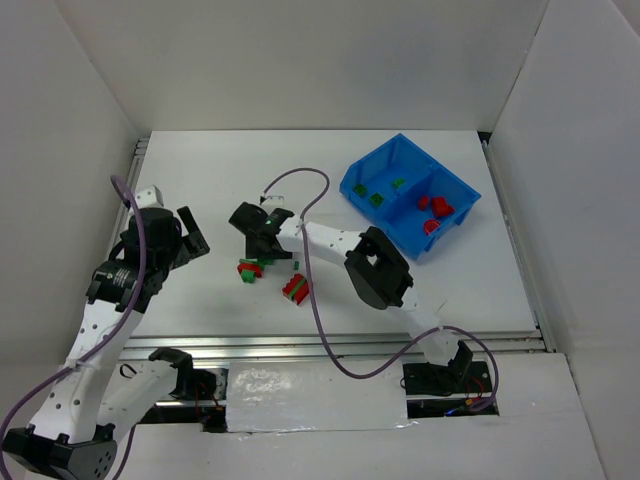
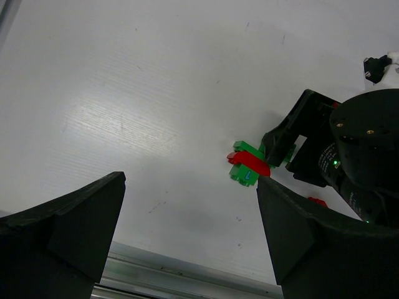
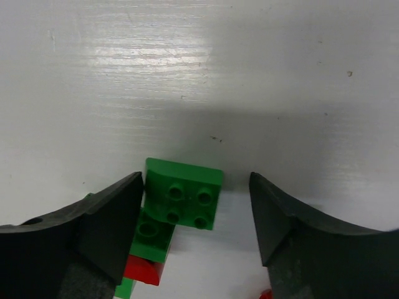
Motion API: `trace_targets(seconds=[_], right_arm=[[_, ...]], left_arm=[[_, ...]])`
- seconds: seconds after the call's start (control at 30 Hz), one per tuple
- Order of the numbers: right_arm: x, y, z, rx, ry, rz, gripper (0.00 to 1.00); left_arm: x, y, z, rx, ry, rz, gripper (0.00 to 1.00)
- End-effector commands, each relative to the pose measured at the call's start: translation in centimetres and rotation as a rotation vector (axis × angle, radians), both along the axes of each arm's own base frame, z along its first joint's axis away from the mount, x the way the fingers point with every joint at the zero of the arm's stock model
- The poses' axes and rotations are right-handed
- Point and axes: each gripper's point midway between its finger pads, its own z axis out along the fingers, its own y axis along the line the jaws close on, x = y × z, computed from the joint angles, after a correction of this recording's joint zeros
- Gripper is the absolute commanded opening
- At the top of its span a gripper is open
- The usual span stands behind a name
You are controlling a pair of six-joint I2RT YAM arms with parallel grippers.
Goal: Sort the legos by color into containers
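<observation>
A lil pile of legos [image 1: 251,268], green & red stuck together, sits on the white table [image 1: 200,170], near the middle. The top green brick [image 3: 184,193] lies flat, studs up, w/ a red bit [image 3: 142,271] lower down by it. Another red-on-green stack [image 1: 295,288] lies just beside the pile, on its right. The blue bin [image 1: 452,228] is well apart at the back right, w/ green legos [image 1: 380,192] in its left part & red ones [image 1: 435,208] in its right part. My right gripper [image 3: 194,187] is low over the pile, fingers wide apart, one on each side of the green brick. The left finger [image 3: 112,224] is right next to it; can't tell if it touches. My left gripper [image 2: 189,187] hangs off to the left, wide apart too, w/ nothing in it.
</observation>
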Motion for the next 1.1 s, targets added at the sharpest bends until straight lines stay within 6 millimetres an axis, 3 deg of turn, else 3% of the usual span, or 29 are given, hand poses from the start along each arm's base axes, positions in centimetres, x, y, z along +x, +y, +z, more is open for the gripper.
trace_targets(seconds=[0.0, 0.17, 0.27, 0.3, 0.4, 0.57, 0.7, 0.8, 0.83, 0.9, 0.93, 1.03, 1.07], right_arm=[[-0.5, -0.2, -0.8, -0.04, 0.001, -0.024, 0.72], [-1.5, -1.4, -1.6, -0.067, 0.019, -0.036, 0.62], [-1.2, -2.0, -0.9, -0.066, 0.003, -0.051, 0.54], [-1.0, -1.9, -0.6, -0.055, -0.005, -0.051, 0.47], [-0.3, -1.6, 0.8, -0.021, -0.03, -0.055, 0.19], [1.6, -1.2, 5.8, 0.088, -0.109, -0.015, 0.16], [5.3, -4.8, 10.6, 0.139, -0.176, -0.076, 0.16], [8.4, -9.7, 13.5, 0.137, -0.233, -0.154, 0.17], [10.1, -12.3, 14.6, 0.126, -0.257, -0.198, 0.17], [11.9, -15.4, 15.5, 0.104, -0.274, -0.252, 0.17], [13.8, -18.3, 16.5, 0.085, -0.302, -0.306, 0.17], [16.2, -22.6, 17.3, 0.025, -0.323, -0.369, 0.18], [17.2, -24.9, 17.4, 0.006, -0.327, -0.409, 0.19]], left_arm=[[0.5, -0.1, 0.7, 0.004, -0.044, -0.022, 0.99], [0.5, -0.2, 0.7, 0.003, -0.042, -0.025, 1.0], [0.5, -0.2, 0.6, 0.002, -0.038, -0.028, 1.0], [0.6, -0.3, 0.6, 0.002, -0.038, -0.031, 0.99], [0.6, -0.3, 0.5, 0.002, -0.036, -0.029, 0.99], [0.5, -0.3, 0.6, 0.001, -0.04, -0.029, 1.0], [0.5, -0.3, 0.6, 0.002, -0.037, -0.029, 1.0], [0.5, -0.2, 0.6, 0.002, -0.039, -0.027, 1.0], [0.5, -0.3, 0.6, 0.002, -0.04, -0.03, 1.0], [0.5, -0.3, 0.5, 0.002, -0.038, -0.031, 1.0], [0.6, -0.3, 0.5, 0.002, -0.035, -0.031, 1.0], [0.5, -0.2, 0.5, 0.004, -0.036, -0.026, 1.0], [0.5, -0.3, 0.6, 0.001, -0.039, -0.034, 1.0]])
